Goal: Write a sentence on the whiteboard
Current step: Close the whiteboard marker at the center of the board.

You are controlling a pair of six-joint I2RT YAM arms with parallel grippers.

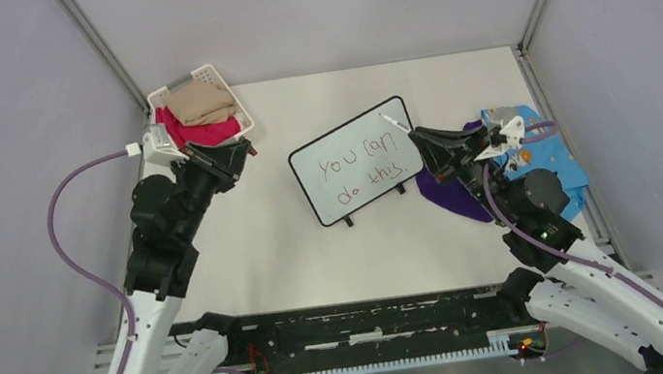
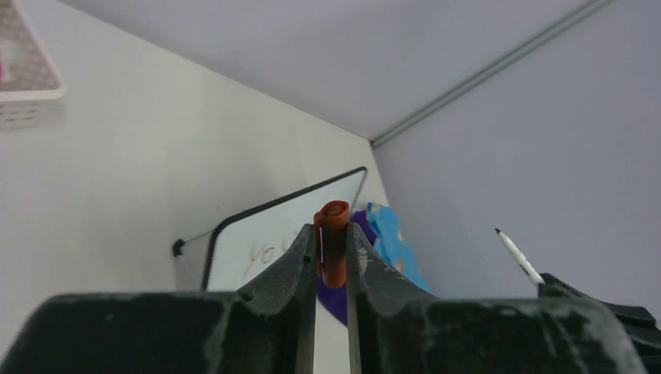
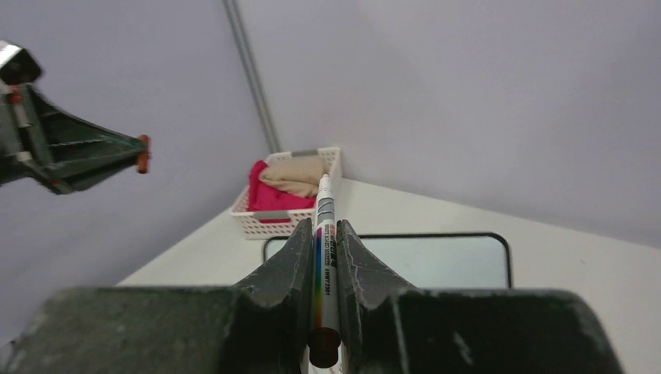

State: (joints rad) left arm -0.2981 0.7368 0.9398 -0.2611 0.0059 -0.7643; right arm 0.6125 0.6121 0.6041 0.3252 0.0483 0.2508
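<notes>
The whiteboard [image 1: 358, 161], white with a thin black frame and two small feet, lies mid-table and reads "you can do this." My right gripper [image 1: 421, 140] is shut on a white marker [image 3: 324, 234], raised at the board's right edge with the tip [image 1: 387, 119] pointing up over the top right corner. The board shows behind the marker in the right wrist view [image 3: 436, 261]. My left gripper [image 1: 249, 150] is shut on the orange marker cap [image 2: 334, 243], held up left of the board. The board also shows in the left wrist view [image 2: 273, 234].
A white slatted basket [image 1: 224, 80] with tan and pink cloths stands at the back left. A purple cloth [image 1: 446, 195] and a blue patterned cloth [image 1: 548, 156] lie under and beside my right arm. Grey walls enclose the table.
</notes>
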